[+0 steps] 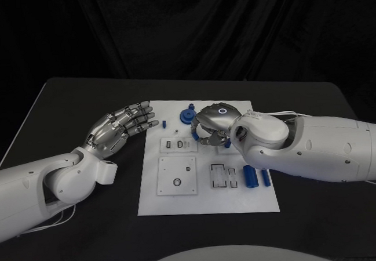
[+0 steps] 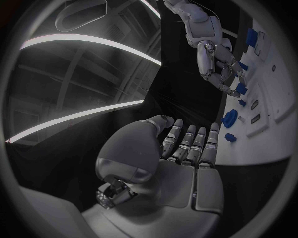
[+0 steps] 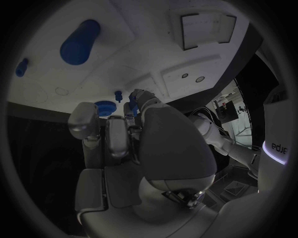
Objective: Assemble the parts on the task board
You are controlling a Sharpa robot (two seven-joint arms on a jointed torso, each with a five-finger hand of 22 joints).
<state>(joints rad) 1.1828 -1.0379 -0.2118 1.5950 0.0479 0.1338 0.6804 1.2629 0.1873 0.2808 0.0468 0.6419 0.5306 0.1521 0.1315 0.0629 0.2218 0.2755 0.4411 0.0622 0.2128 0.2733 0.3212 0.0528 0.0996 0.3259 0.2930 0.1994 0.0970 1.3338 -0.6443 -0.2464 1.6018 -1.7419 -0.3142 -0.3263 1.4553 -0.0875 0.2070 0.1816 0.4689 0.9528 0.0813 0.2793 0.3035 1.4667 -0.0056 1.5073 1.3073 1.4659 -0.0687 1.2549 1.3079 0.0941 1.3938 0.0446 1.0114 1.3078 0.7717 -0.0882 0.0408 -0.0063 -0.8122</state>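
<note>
Right hand (image 1: pixel 211 127) pinching blue part (image 1: pixel 226 142), above task board (image 1: pixel 209 194)

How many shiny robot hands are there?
2. The left hand hovers, fingers spread, beside the task board's left edge. The right hand is over the board's far part, pinching a small blue part.
</note>
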